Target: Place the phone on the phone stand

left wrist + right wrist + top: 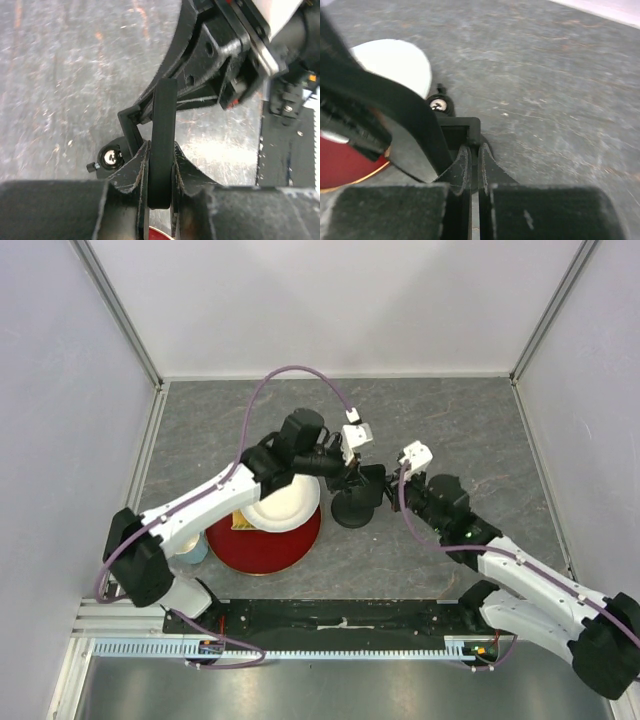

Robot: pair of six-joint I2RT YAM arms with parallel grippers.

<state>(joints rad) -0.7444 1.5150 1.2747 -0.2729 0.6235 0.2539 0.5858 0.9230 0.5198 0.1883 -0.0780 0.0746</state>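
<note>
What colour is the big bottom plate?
The big plate is red, clearest in the top view.

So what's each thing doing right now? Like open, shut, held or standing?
left end effector: shut on the phone.
phone: held edge-on, beside the stand's cradle.
right end effector: shut, tips against the stand's cradle.
phone stand: standing on its disc base.
white plate: lying on the red plate.
red plate: flat on the table.
</note>
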